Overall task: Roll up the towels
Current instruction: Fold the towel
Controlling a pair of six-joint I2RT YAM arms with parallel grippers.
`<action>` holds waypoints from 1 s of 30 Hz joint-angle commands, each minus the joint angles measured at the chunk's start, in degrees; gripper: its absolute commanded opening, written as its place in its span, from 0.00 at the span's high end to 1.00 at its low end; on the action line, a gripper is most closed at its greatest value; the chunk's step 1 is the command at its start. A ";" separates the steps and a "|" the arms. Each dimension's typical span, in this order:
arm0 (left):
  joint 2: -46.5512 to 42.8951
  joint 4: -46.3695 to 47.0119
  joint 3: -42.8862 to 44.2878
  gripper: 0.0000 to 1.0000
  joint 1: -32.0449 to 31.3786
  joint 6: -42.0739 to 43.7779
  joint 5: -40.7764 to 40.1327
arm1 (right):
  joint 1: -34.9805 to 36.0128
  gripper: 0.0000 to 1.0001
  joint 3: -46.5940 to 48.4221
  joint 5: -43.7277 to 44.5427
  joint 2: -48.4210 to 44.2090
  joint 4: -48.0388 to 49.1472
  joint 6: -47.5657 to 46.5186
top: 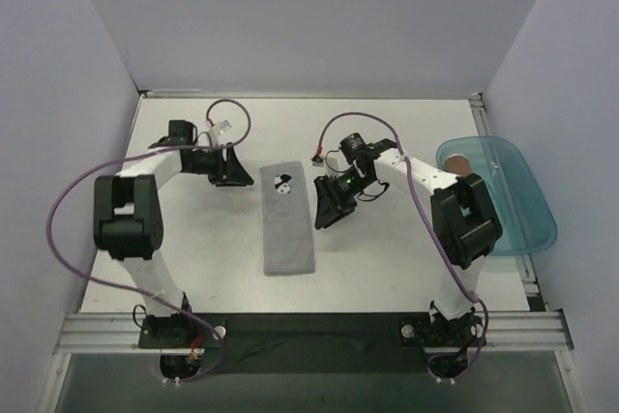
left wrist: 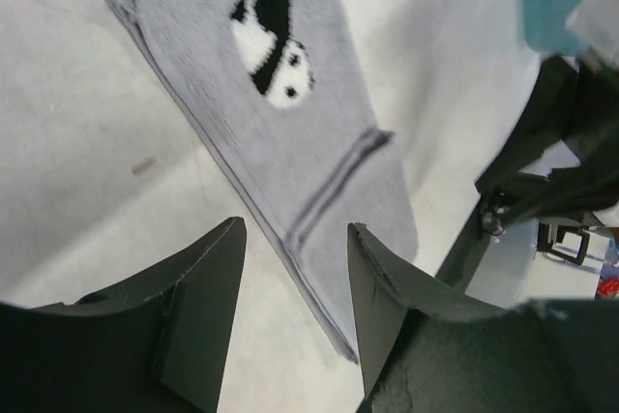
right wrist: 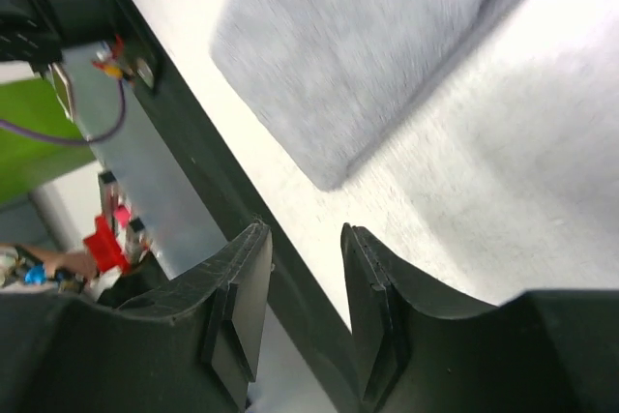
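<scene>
Table (top: pixel 193 239): the white surface under both sets of fingers; everything here rests on it.
Tray (top: pixel 530 231): translucent teal, well off to the outer side of the right fingers, at the table's right edge.
Grey towel (top: pixel 288 229): lies flat and unrolled between the two grippers, its long sides running away from the arm bases. Its left long edge passes under the gap of the left fingers, and one of its corners lies just ahead of the right fingertips.
Rust-brown towel (top: pixel 462 163): only a small brown shape shows at the tray's far end, well apart from both grippers. Whether it is rolled cannot be told.
Left gripper (left wrist: pixel 295 234): fingers spread with nothing between them, hovering at the towel's far left side.
Right gripper (right wrist: pixel 305 234): fingers apart by a narrower gap and holding nothing, beside the towel's right edge.
Panda patch (left wrist: pixel 274 45): black and white, beyond the left fingertips near the towel's far short end.
Handling: the grey cloth looks soft, light and limp, so it is likely to bunch or slide on the smooth table rather than turn over stiffly.
Where to grip: probably the two corners of the far short end, one per gripper, pinched low so that the edge folds over evenly to start the roll.
</scene>
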 commanded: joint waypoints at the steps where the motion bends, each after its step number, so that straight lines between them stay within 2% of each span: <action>1: -11.22 7.07 -6.59 0.43 3.41 -2.72 9.29 | 0.22 0.63 5.87 -0.07 -3.09 2.66 3.90; 5: -15.11 12.70 -14.95 0.45 2.18 -7.64 11.95 | 0.04 0.63 9.13 -1.29 1.65 6.97 9.61; 9: -14.51 19.47 -19.79 0.51 -2.39 -13.18 10.90 | -0.48 0.66 11.25 -1.74 7.88 10.75 14.45; 15: -8.36 27.12 -21.73 0.64 -4.94 -18.11 11.78 | -0.92 0.79 11.26 -3.14 13.26 13.04 16.30; 16: -7.82 27.04 -21.90 0.68 -5.20 -17.76 11.86 | -0.84 0.80 10.73 -3.14 13.78 13.48 16.56; 21: -3.44 25.11 -22.00 0.73 -5.91 -14.70 10.29 | -0.92 0.85 9.32 -1.22 17.91 14.80 16.65; 25: 0.53 15.71 -18.05 0.76 -5.82 -9.24 3.53 | -1.36 0.87 9.41 0.81 18.27 14.71 16.30; 28: 1.76 14.12 -16.46 0.76 -5.03 -8.97 4.83 | -1.54 0.89 9.41 0.90 16.61 13.92 16.04; 30: -1.90 13.94 -16.54 0.72 -4.42 -8.19 7.55 | -1.36 0.90 8.53 1.43 12.48 12.52 14.12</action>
